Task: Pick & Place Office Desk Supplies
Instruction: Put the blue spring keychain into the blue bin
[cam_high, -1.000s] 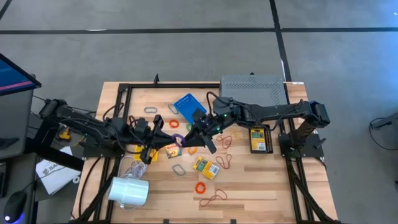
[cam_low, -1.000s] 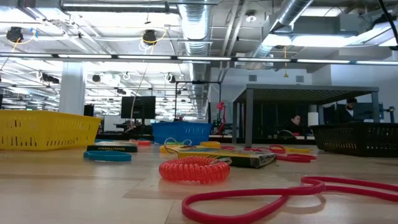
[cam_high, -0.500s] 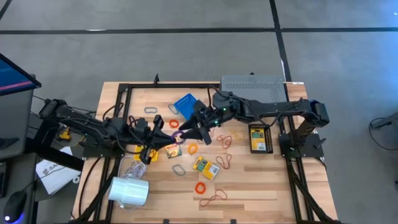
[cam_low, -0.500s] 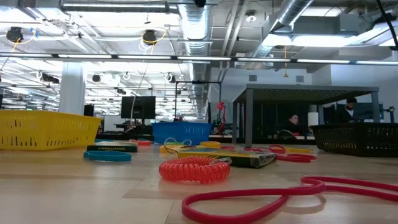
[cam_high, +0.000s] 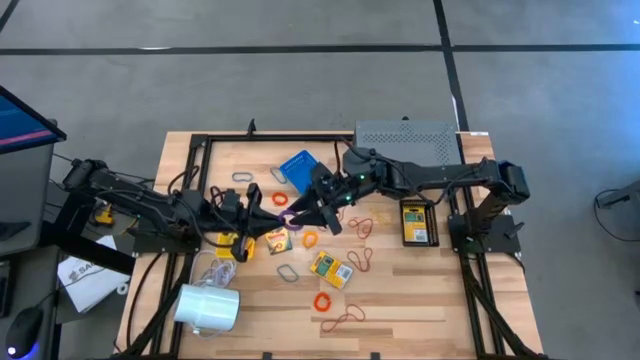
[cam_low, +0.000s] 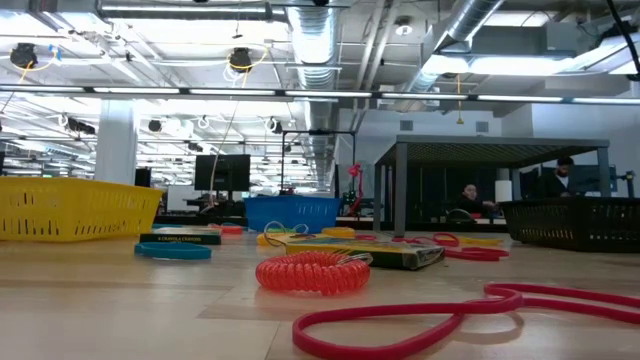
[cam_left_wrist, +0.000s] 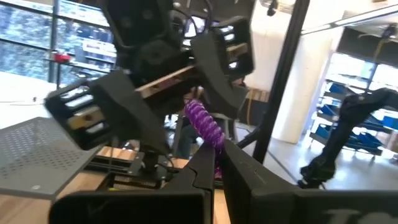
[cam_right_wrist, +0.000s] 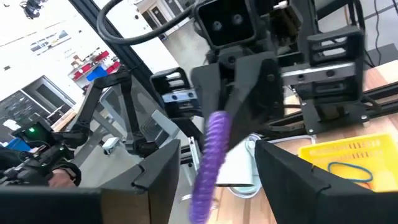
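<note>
My left gripper (cam_left_wrist: 216, 158) is pinched tight on a purple coiled band (cam_left_wrist: 204, 122), lifted off the wood just toward 9 o'clock from the table's middle. My right gripper (cam_high: 300, 214) faces it from the 3 o'clock side with its 2 fingers spread about halfway. The coil stands between them, and as far as I can tell they are not touching it.

This looks to me like a pass from 1 hand to the other, and the risk is in the timing. If my left lets go before my right has closed, the band drops among the loose supplies. It is springy, so a pinch near its tip could let it flick out or stretch. With 2 sets of fingers this close, a small misalignment could also knock them together.

Below is the pale wooden table (cam_high: 420, 300), with a crayon box (cam_high: 331, 268) toward 5 o'clock, an orange band (cam_high: 322, 301) beyond it, a grey perforated shelf (cam_high: 405, 140) at 1 o'clock and a white cylinder (cam_high: 208, 305) at 7 o'clock. The room behind is an open workshop with ceiling ducts, a yellow basket (cam_low: 70, 208) and a seated person (cam_low: 470, 200) far back.
</note>
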